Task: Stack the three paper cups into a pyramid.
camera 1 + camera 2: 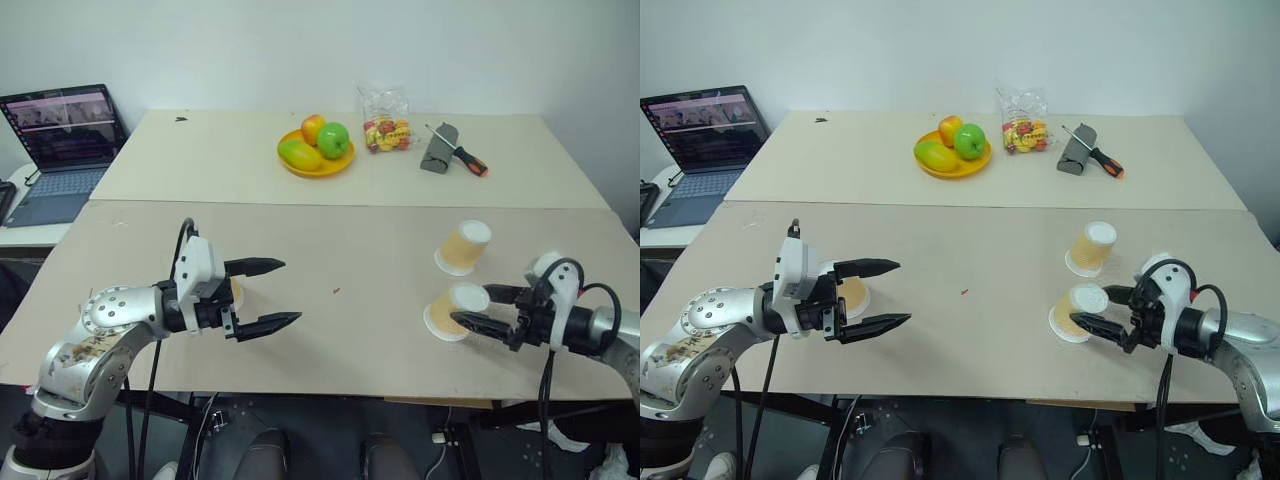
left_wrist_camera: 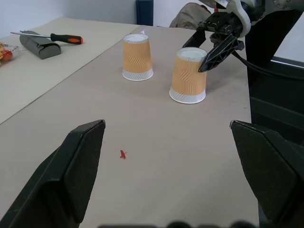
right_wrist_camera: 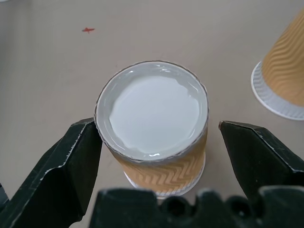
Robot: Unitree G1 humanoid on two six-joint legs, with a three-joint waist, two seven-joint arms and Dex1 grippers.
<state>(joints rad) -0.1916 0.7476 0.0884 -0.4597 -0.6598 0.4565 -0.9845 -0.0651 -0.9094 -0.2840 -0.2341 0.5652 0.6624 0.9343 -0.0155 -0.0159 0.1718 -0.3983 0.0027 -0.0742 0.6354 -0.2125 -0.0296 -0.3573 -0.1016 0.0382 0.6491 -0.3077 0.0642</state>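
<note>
Cups: three tan paper cups, inverted on the table [image 1: 330, 340]. Two stand apart near its right edge, nearer cup [image 3: 153, 128], farther cup [image 1: 464, 246]; third cup [image 1: 850, 295] behind the left gripper [image 1: 268, 295], wide open, empty. Right gripper [image 1: 1102, 310], wide open, straddles the nearer cup, not yet gripping. Step: first pick. Next: closing on it.

Right tool [image 2: 209, 50] open around nearer cup [image 2: 188, 76].

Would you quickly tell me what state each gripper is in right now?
Left gripper: open, holding nothing.
Right gripper: open, jaws on either side of the near cup, not closed on it.
</note>
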